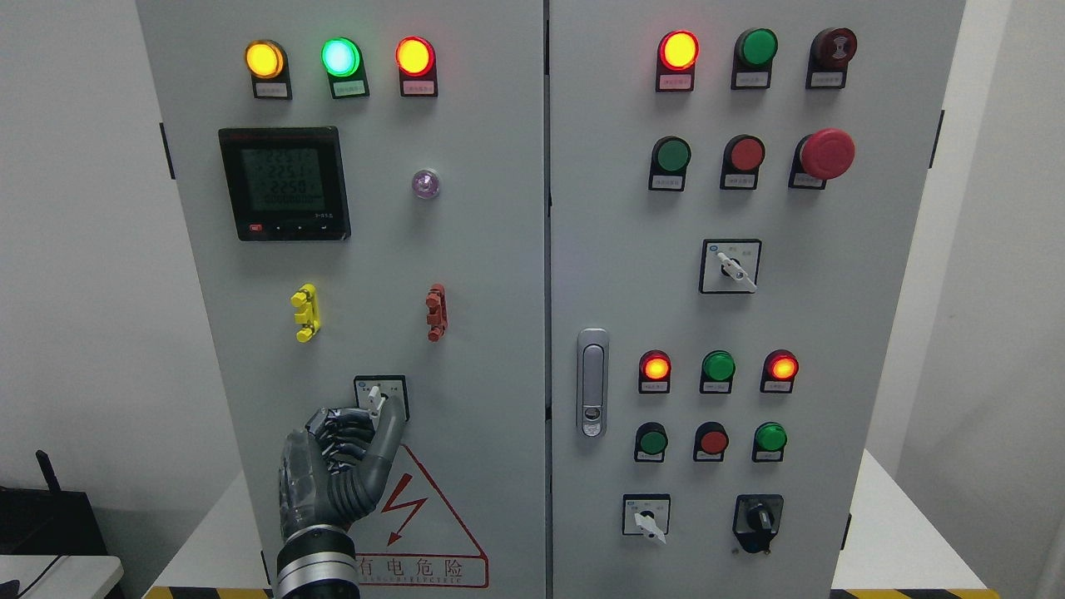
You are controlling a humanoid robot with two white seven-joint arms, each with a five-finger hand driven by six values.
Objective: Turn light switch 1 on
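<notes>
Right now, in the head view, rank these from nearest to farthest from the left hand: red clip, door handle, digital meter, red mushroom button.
From the left hand:
1. Red clip, just above right.
2. Door handle, right, by the door seam.
3. Digital meter, upper left door.
4. Red mushroom button, far upper right.

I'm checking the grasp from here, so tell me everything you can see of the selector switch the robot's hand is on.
The selector switch sits low on the cabinet's left door, above the red warning triangle. It has a square black-framed plate with tiny unreadable labels and a small white lever tilted slightly left of upright. The left hand, dark grey and jointed, has its curled fingers at the lever; whether it is truly pinched cannot be told.
</notes>
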